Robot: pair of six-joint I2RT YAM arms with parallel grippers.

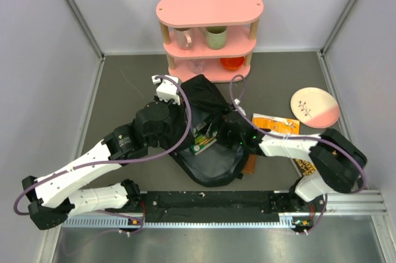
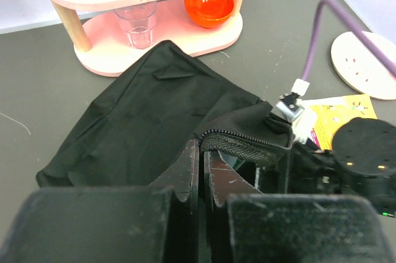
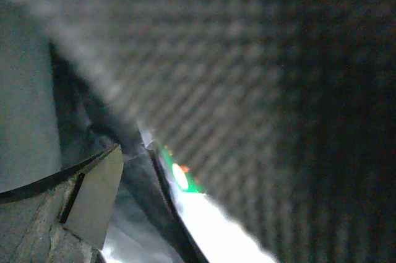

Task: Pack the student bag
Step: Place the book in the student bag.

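The student bag is a black fabric backpack lying open in the middle of the table. My left gripper is shut on its zippered rim, with the fingertips pressed together on the fabric. My right gripper reaches into the bag's mouth from the right. In the right wrist view, blurred black bag fabric fills most of the frame, so only part of its jaws shows. A green and white packet lies inside the bag and also shows in the right wrist view.
An orange and yellow packet lies right of the bag. A brown flat item and a dark yellow-printed item lie by the right arm. A pink and white plate sits far right. A pink shelf with mugs, a glass and an orange bowl stands behind.
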